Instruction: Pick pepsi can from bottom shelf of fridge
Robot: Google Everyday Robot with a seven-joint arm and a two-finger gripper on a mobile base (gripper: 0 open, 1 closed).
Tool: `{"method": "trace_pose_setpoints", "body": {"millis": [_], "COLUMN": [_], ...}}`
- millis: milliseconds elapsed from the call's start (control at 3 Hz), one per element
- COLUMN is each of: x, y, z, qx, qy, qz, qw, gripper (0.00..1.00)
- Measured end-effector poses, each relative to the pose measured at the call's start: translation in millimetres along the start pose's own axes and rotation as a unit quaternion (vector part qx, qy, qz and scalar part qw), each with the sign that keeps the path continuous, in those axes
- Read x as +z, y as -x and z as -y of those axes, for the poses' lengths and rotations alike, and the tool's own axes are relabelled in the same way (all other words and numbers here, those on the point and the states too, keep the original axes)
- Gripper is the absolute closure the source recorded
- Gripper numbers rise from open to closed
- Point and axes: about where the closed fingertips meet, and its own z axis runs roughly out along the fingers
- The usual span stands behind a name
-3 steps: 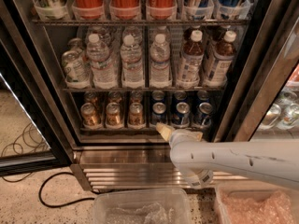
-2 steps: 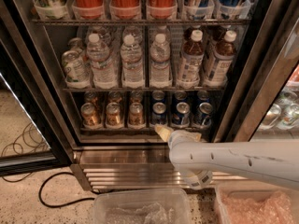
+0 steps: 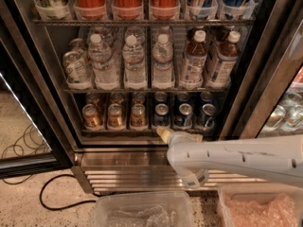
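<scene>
Dark-blue aluminium pepsi can, lower centre, dark wire bottom shelf; cream gripper just below, open; risk: clips shelf edge, topples neighbouring cans

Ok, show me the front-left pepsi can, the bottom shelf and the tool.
pepsi can (image 3: 162, 116): camera view, body of the front-left blue can.
bottom shelf (image 3: 118, 130): camera view, thin front edge, left part.
tool (image 3: 164, 135): camera view, beige tip just below that can.
</scene>
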Motion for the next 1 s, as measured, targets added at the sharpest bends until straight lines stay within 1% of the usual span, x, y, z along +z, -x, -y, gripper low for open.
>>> {"method": "trace_pose_setpoints", "body": {"millis": [333, 667, 1000], "x": [14.8, 24.1, 16.8], "y": [-6.1, -3.5, 1.3], "z": [5.0, 14.7, 24.0], "qx": [0.004, -0.008, -0.012], "qy": [-0.011, -0.027, -0.041], "qz": [0.013, 0.041, 0.069], "qw": [0.9998, 0.9987, 0.9967], "gripper": [0.0, 0.0, 0.0]}}
